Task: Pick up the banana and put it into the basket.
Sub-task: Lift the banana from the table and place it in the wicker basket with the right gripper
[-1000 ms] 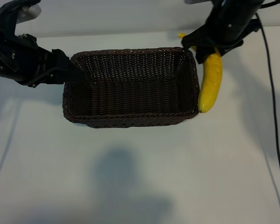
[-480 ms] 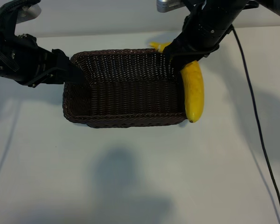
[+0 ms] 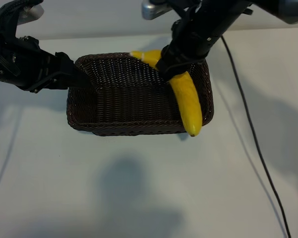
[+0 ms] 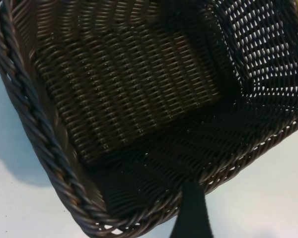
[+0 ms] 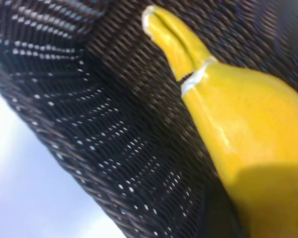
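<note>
A: Right tool (image 3: 175, 68): seen clamped on the curved bright yellow banana (image 3: 186, 101) near its stem end, above the right part of the dark brown woven wicker basket (image 3: 89, 126).

B: Banana position?

A: Carried tilted; stem over the far rim, blunt tip hanging past the near rim. Not yet laid inside.

B: Left tool (image 3: 72, 77)?

A: Jaws spread wide, at the basket's left end. Whether the wall is pinched cannot be told. Basket is rested on the white worktop (image 3: 139, 188).
</note>
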Controlling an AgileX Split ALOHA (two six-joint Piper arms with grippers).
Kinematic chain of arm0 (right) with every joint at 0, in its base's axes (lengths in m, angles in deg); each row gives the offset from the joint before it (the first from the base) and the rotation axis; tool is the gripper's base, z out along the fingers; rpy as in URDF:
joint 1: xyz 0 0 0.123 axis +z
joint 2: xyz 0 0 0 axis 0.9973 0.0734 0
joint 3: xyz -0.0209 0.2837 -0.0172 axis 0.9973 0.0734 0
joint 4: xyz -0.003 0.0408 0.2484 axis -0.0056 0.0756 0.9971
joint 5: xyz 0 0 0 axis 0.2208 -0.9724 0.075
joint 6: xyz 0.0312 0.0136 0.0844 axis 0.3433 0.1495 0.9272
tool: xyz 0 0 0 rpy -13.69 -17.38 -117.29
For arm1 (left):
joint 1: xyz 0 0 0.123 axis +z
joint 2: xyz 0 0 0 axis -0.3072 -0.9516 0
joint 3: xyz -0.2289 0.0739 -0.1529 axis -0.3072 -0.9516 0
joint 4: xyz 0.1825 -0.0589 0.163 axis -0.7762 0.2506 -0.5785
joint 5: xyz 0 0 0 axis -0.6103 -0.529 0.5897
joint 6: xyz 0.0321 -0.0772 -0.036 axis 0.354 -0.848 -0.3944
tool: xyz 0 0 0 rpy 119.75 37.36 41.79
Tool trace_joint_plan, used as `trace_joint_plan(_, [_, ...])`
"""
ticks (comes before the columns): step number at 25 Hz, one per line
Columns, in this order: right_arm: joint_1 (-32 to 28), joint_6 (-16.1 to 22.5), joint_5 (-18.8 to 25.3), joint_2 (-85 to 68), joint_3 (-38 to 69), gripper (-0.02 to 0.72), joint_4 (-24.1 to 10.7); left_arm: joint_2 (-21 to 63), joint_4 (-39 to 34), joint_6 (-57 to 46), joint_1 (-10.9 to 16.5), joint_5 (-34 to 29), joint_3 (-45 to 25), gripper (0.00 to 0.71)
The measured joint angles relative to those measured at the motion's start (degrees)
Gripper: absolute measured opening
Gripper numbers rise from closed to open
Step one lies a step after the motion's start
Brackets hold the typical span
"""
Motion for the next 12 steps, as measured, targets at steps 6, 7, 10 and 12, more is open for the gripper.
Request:
trace_joint_plan(6, [1.40,-6.04,-1.49,0.00,0.00,0.432,0.63,0.00,0.00,0.00,0.00,0.00,0.00,0.585])
trace_joint_plan(7, [1.40,-7.01,-1.63,0.00,0.00,0.432,0.87,0.00,0.00,0.00,0.00,0.00,0.00,0.585])
trace_joint_plan(10, [1.40,-9.29,-2.86,0.00,0.00,0.432,1.19,0.00,0.00,0.00,0.00,0.00,0.00,0.585])
trace_joint_plan(12, [1.40,-10.47,-3.73,0.00,0.00,0.432,1.55,0.00,0.00,0.19,0.00,0.00,0.00,0.585])
